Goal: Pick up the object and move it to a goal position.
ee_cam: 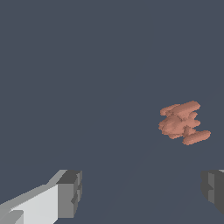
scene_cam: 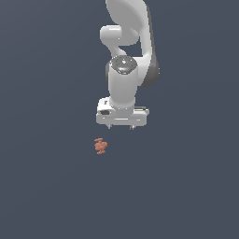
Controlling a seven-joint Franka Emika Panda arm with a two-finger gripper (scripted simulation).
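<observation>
The object (scene_cam: 100,146) is a tiny orange-red lumpy piece with short stubs, lying on the flat dark surface. In the exterior view it sits below the white gripper (scene_cam: 121,127) and a little toward that view's left, apart from it. The gripper hangs from the white arm with its two short fingers spread wide, so it is open and holds nothing. The wrist view shows the object (ee_cam: 183,124) lying outside the gap between the two grey fingertips (ee_cam: 70,194), off toward one of them.
A plain dark blue-grey floor (scene_cam: 46,186) fills both views. The white arm (scene_cam: 128,56) rises above the gripper. No goal marker shows.
</observation>
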